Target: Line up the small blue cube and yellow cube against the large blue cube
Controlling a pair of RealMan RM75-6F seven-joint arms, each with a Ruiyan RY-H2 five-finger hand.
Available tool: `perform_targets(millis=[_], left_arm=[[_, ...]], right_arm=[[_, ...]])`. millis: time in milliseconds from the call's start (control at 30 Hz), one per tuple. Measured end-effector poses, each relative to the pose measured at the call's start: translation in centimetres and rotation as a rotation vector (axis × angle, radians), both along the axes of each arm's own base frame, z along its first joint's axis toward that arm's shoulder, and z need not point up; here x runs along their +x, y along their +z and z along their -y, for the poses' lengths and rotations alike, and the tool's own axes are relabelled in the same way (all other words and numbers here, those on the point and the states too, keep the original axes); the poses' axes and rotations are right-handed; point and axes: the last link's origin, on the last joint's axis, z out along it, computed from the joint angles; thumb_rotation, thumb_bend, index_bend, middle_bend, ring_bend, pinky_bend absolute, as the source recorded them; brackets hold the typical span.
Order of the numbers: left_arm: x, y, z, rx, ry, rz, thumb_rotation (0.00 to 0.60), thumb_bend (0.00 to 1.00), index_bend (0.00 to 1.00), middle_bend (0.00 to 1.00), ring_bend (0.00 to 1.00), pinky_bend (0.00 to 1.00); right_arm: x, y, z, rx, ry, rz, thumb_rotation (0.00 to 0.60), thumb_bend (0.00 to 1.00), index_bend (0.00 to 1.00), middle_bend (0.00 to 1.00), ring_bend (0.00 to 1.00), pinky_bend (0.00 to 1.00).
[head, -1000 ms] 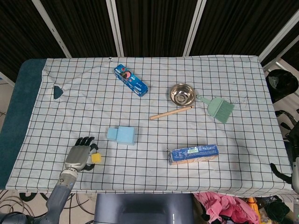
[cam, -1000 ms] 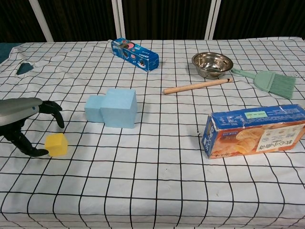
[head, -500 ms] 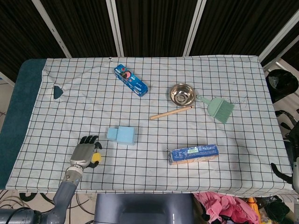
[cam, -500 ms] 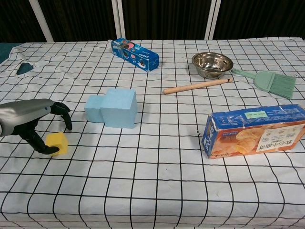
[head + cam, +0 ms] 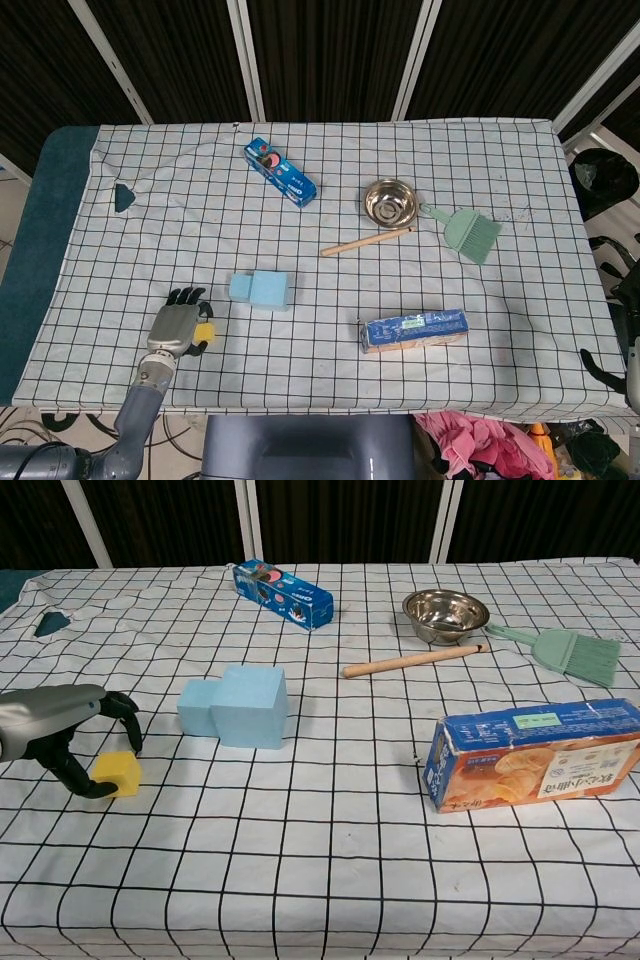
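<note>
Near the table's point(image 5: 330, 900) front left corner, the left hand point(image 5: 55, 725) curls its fingers point(image 5: 127, 715) around the yellow cube point(image 5: 117, 774), grasping it on the cloth. The small blue cube point(image 5: 198, 708) touches the large blue cube point(image 5: 252, 706) near the table's middle. The right hand is at the table's right edge.

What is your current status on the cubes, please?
Left hand pinching yellow cube on the table. Right hand at the table's right edge. Small blue cube already against large blue cube. Path between looks open.
</note>
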Motion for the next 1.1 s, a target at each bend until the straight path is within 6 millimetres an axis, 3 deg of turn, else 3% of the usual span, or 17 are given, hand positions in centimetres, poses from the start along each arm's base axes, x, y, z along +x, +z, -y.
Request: perform_targets(millis=[1100], left_arm=[[-0.25, 0.44, -0.14, 0.010, 0.028, 0.010, 0.600, 0.37, 0.47, 0.15, 0.00, 0.00]], right_arm=[[-0.04, -0.05, 0.07, -0.003, -0.006, 0.001, 0.600, 0.18, 0.10, 0.05, 0.20, 0.12]])
